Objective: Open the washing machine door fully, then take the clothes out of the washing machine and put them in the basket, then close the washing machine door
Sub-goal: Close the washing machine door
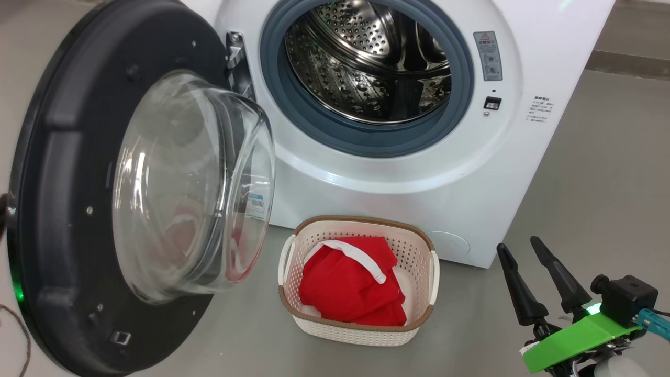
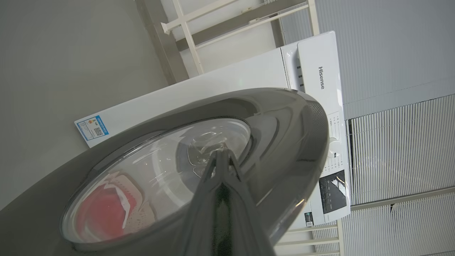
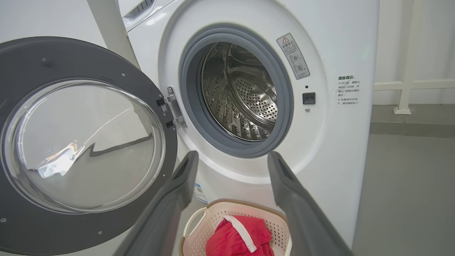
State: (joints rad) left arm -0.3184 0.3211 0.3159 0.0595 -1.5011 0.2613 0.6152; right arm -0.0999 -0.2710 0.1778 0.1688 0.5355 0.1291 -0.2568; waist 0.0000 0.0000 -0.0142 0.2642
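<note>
L gripper [image 2: 222, 155]: closed tight, both fingers pressed together, nothing btw them. Tips sit at the glossy outer face of the washing machine door [image 1: 63, 209], over its clear window [image 1: 188, 183]. A reflection of the tips meets them there, so they look to be touching, tho can't say for certain.

R gripper [image 1: 519, 246]: wide open, fingers spread in a V, nothing held. It hangs in front of the washing machine [image 1: 419, 183], off the machine's lower right corner and apart from it, fingers pointing toward the front panel. Green bracket [image 1: 581, 337] on the wrist behind the fingers.

Door: hinged on the left side of the machine's opening and swung well out from the front. Its inner side, w/ the bulging glass bowl, is turned toward the head cam.

Basket [image 1: 361, 220]: upright on the floor [image 1: 591, 199], right in front of the machine, below the opening, close to the front panel and just beside the door's lower edge.

The clothes [image 1: 345, 283]: red w/ a white trim band, bunched inside the basket, all within the rim.

Machine's opening: grey-blue gasket [image 1: 460, 78] round it, perforated steel drum [image 1: 366, 68] in plain view behind. Small blue label [image 2: 92, 128] sits low on the machine's front, left of the basket.
</note>
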